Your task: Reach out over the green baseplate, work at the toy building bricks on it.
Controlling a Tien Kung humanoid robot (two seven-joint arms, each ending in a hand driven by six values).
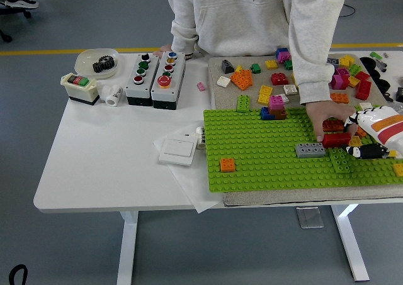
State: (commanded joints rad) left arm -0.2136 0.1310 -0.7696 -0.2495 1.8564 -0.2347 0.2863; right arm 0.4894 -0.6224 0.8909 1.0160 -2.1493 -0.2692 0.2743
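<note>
The green baseplate lies on the right half of the table. On it sit an orange brick, a grey brick, a green brick, a red brick and a pink, blue and brown stack. My right hand comes in from the right edge and rests low over the plate's right end, open, just right of the red brick. A person's hand reaches down onto the plate and touches the bricks at the red brick's top.
A grey mat behind the plate holds several loose bricks. Left of it stand two button boxes, a switch box and a bowl with a gear. A white wall switch lies beside the plate's left edge.
</note>
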